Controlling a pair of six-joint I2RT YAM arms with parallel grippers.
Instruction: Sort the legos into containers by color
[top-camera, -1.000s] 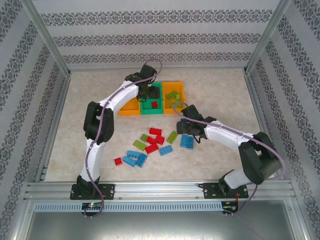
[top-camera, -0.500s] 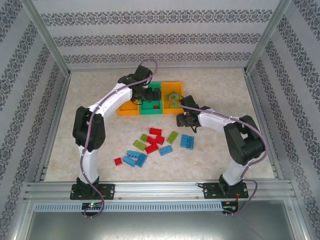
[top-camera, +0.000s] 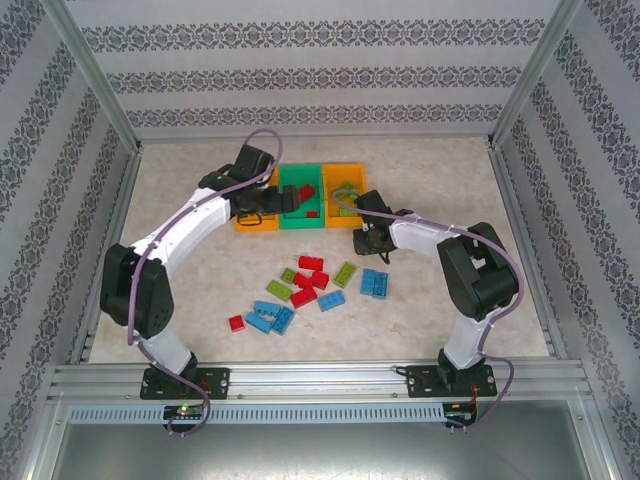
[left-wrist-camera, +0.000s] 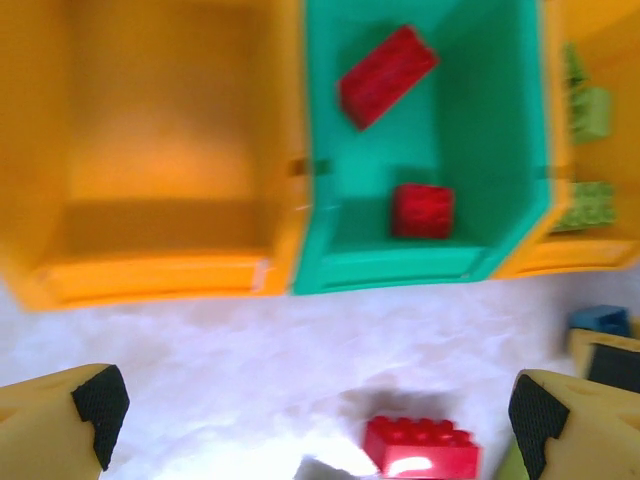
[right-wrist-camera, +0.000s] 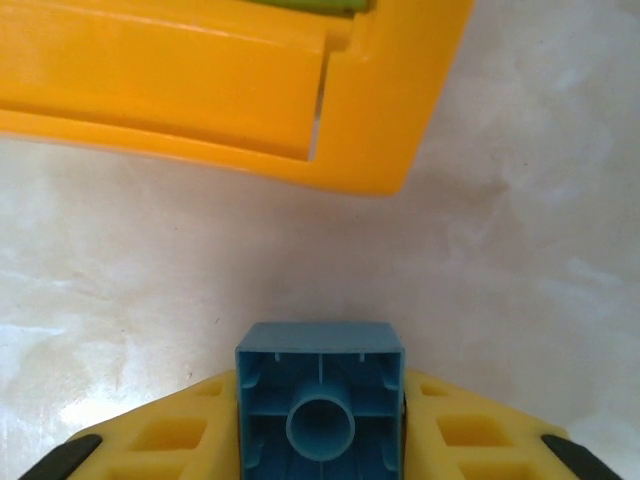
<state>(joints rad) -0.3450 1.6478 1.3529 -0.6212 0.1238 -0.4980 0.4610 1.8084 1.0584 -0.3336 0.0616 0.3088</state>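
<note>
**Inspector:** Two risks noted, both by judgement. First, misplacement. The right gripper hangs just beside the near corner of the right orange bin, and that bin holds green bricks. A release there would put blue among green. Second, a clash of arms. The empty left orange bin is the likely home for blue, and it sits at the far end of the row. The left gripper hovers over that end.

**Assessor:** State of the fingers?

**Inspector:** The right fingers are closed on one blue brick. The left gripper stands wide open and empty, with a red brick on the table below, in view between its pads.

**Assessor:** Position of the brick in the grip?

**Inspector:** It is clamped between both fingers and touches each. Its hollow underside faces the wrist camera, and it stands proud of the fingers toward their tips. How deep the hold runs I cannot tell. A shallow one could let the brick twist out in transit.

**Assessor:** Remaining stock?

**Inspector:** The green bin holds two red bricks. A scatter of loose bricks lies on the table nearer the arm bases, well apart from the bins.
</note>
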